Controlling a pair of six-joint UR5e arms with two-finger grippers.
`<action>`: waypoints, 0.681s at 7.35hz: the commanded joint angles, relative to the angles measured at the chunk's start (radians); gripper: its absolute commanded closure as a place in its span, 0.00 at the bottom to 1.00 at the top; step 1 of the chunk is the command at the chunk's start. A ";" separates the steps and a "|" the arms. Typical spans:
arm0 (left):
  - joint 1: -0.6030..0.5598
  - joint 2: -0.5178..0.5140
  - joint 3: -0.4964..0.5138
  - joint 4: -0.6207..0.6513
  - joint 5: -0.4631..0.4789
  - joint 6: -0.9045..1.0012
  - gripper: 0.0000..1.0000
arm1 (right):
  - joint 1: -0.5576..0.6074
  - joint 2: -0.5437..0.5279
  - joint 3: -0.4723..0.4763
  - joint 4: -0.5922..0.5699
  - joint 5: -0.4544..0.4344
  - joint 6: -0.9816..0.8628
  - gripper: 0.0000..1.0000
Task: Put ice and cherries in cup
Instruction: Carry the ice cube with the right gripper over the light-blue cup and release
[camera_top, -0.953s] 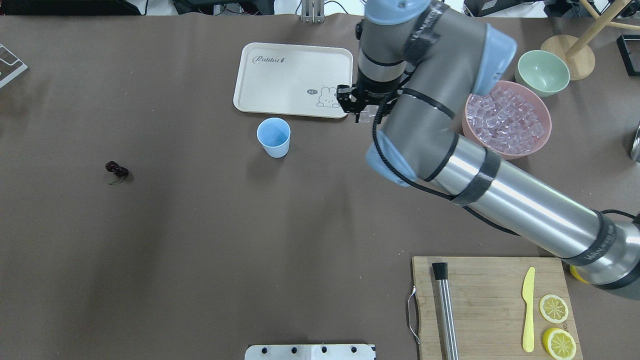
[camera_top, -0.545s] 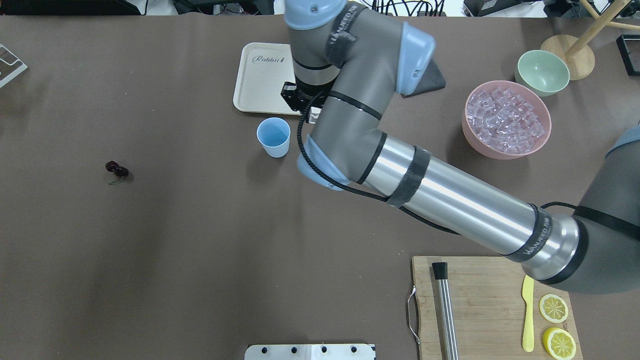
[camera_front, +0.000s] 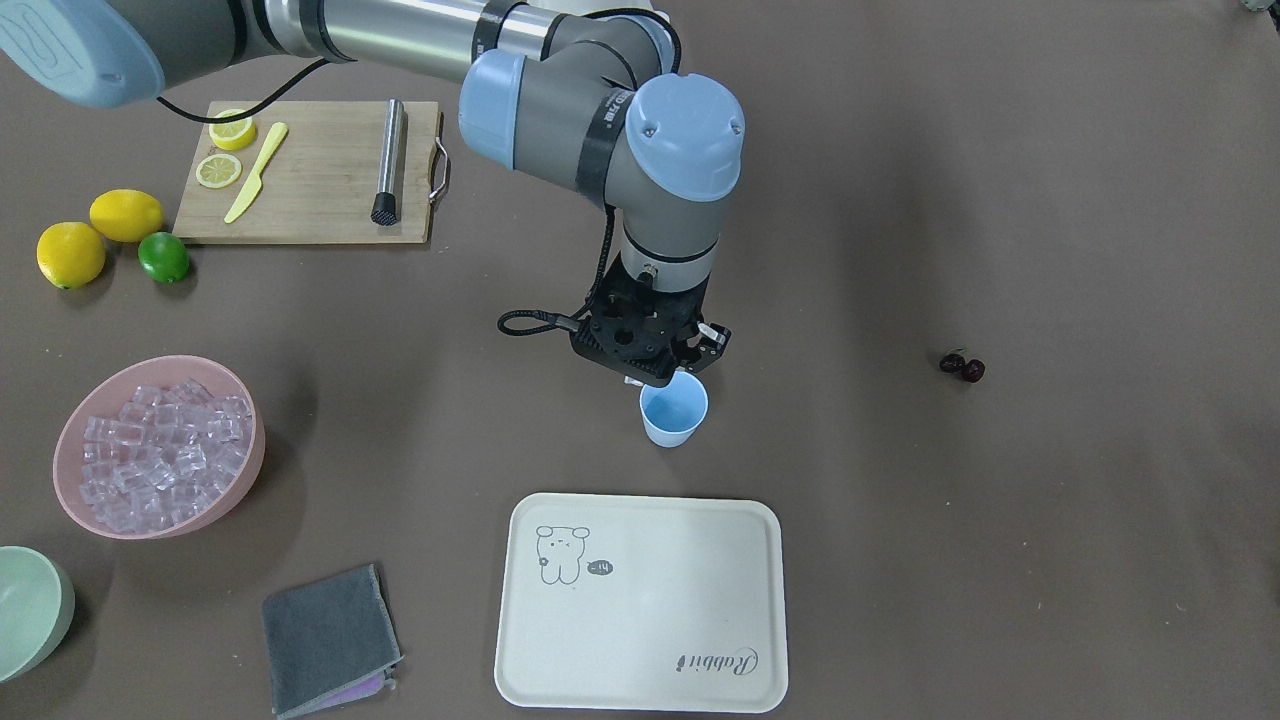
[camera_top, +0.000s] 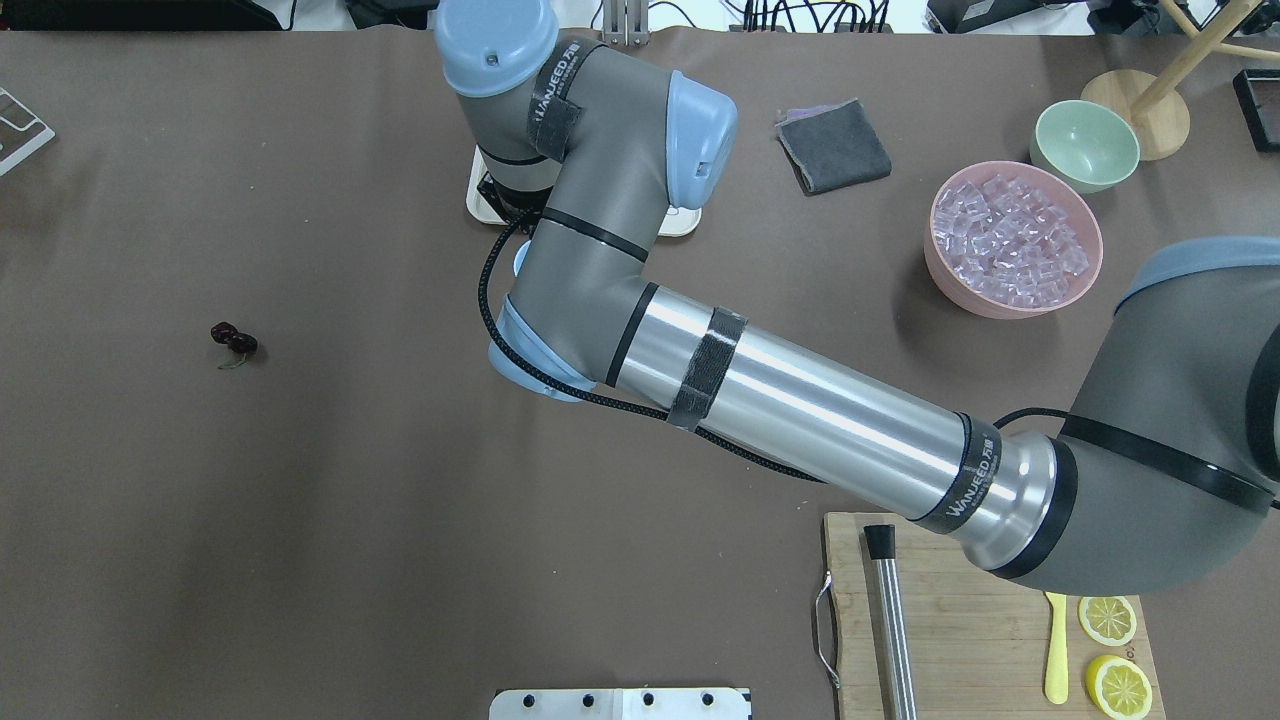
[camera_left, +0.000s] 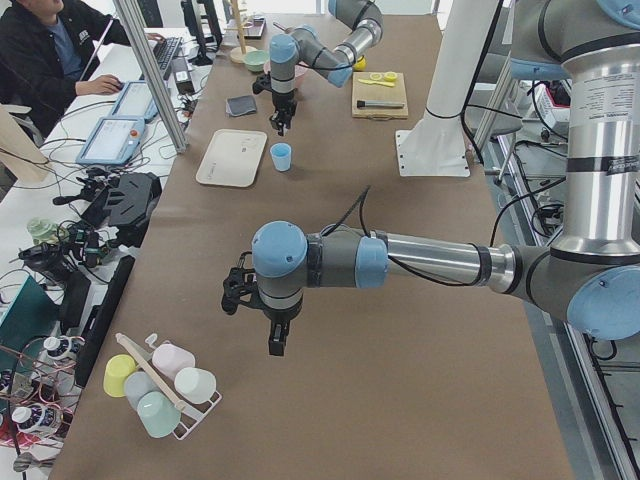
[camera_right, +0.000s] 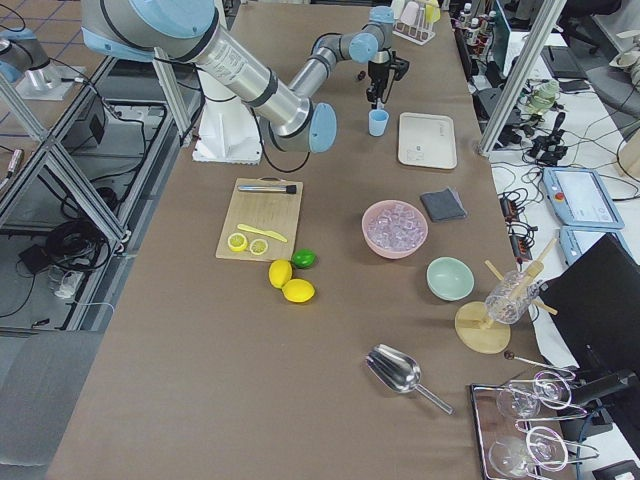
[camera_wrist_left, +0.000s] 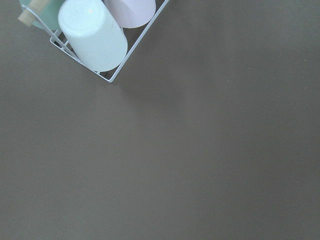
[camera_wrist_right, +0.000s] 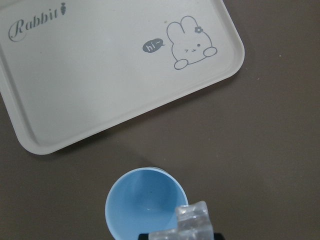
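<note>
The light-blue cup (camera_front: 675, 412) stands on the brown table just before the tray; the right wrist view shows it (camera_wrist_right: 145, 205) empty from above. My right gripper (camera_front: 688, 357) hangs over the cup's rim, shut on clear ice cubes (camera_wrist_right: 192, 222). In the overhead view my right arm hides the cup. More ice fills the pink bowl (camera_front: 240, 470), which also shows in the overhead view (camera_top: 1015, 240). The cherries (camera_front: 962, 366) lie alone on the table far from the cup, and show in the overhead view (camera_top: 234, 339). My left gripper (camera_left: 275, 340) shows only in the exterior left view; I cannot tell its state.
A cream rabbit tray (camera_front: 640, 600) lies beside the cup. A grey cloth (camera_front: 325, 625) and a pale green bowl (camera_front: 30, 610) sit near the pink bowl. A cutting board (camera_front: 310, 170) holds a muddler, knife and lemon slices. A rack of cups (camera_wrist_left: 95, 35) lies under my left wrist.
My right arm has swung left from near the pink bowl, past the tray's corner, to above the cup, with the ice cubes in its gripper.
</note>
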 joint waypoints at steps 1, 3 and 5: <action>-0.002 -0.001 -0.002 0.000 0.000 0.000 0.02 | -0.018 0.000 -0.020 0.052 -0.023 0.003 0.79; -0.002 -0.007 0.001 -0.002 0.000 -0.002 0.02 | -0.027 -0.004 -0.023 0.063 -0.033 -0.002 0.73; -0.002 -0.011 0.001 -0.002 0.002 0.000 0.02 | -0.024 -0.004 -0.020 0.063 -0.033 -0.040 0.18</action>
